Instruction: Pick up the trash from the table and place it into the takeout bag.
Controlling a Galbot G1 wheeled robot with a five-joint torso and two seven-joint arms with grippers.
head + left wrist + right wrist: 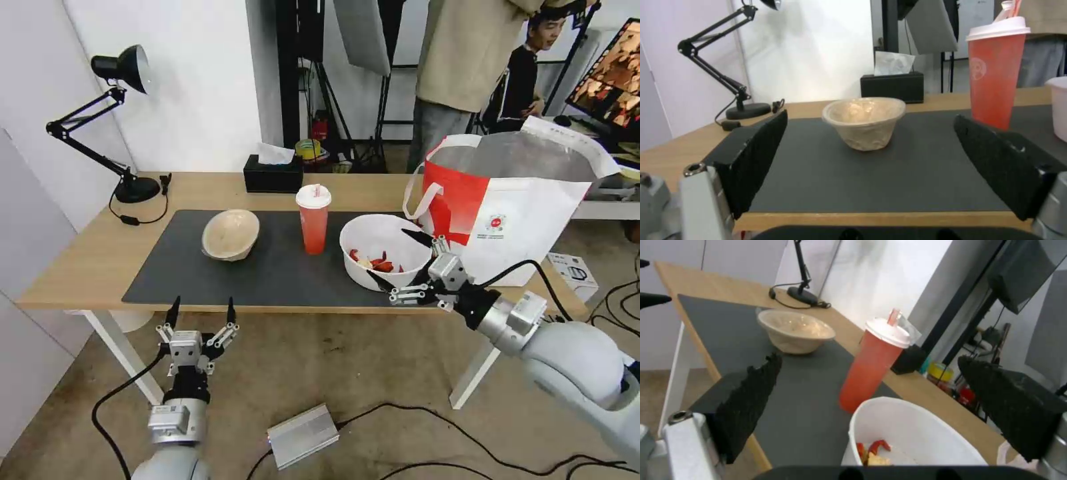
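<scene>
Right hand (400, 260) wide open, empty, at white bowl (381, 257) lower right of centre on tabletop (80, 263). Risk: one-sided rim grip tips scraps out. Left hand (202, 313) open, idle, lower left.

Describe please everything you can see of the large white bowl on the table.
The large white bowl is round, deep and plain, looking like thin plastic or foam. It stands upright on the right end of the dark grey mat, near the table's front edge. Red and pale food scraps lie at its bottom. The red cup stands apart to its left; the takeout bag is just right of it. The right end effector is open, its fingers straddling the bowl's right side; contact is unclear.
</scene>
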